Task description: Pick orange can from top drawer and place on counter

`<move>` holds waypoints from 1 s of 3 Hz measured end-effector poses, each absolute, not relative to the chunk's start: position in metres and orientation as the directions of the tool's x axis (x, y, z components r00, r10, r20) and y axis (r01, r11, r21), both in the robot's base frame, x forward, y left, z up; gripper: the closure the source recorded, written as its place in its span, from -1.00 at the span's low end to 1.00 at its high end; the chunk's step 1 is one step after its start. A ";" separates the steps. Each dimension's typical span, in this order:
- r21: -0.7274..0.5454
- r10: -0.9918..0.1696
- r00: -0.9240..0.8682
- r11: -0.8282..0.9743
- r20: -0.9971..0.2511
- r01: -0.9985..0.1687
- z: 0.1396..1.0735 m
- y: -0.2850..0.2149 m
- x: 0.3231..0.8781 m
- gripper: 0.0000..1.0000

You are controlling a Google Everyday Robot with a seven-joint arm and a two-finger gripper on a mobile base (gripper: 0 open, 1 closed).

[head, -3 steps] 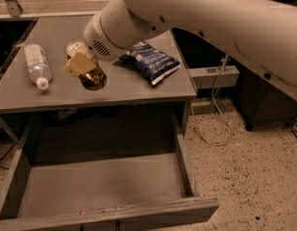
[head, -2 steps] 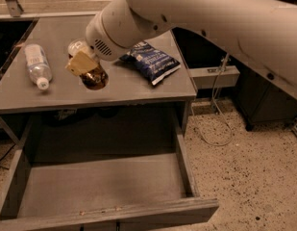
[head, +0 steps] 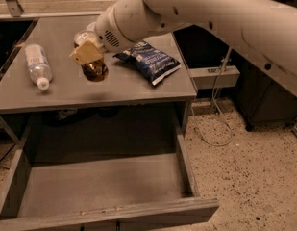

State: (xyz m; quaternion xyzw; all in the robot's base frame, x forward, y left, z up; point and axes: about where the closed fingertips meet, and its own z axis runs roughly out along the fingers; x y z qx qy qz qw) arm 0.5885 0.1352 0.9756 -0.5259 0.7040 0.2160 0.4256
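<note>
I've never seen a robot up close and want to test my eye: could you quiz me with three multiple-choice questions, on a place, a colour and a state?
1. Where is the orange can? A on a chair; B over the counter, at the gripper; C on a shelf.
2. What colour is the snack bag? A red; B green; C blue.
3. How is the drawer? A pulled open, bare; B shut; C open and full.
Answers: 1 B, the can shows against the counter top, right at the gripper. 2 C, its wrapper is dark blue. 3 A, its grey floor lies exposed with nothing in it.
</note>
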 end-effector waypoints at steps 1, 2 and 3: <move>-0.111 -0.541 -0.105 0.352 -0.834 -0.929 0.971 0.135 0.604 1.00; -0.070 -0.559 -0.133 0.327 -0.818 -0.942 0.958 0.141 0.618 1.00; -0.020 -0.585 -0.166 0.298 -0.794 -0.954 0.940 0.146 0.630 1.00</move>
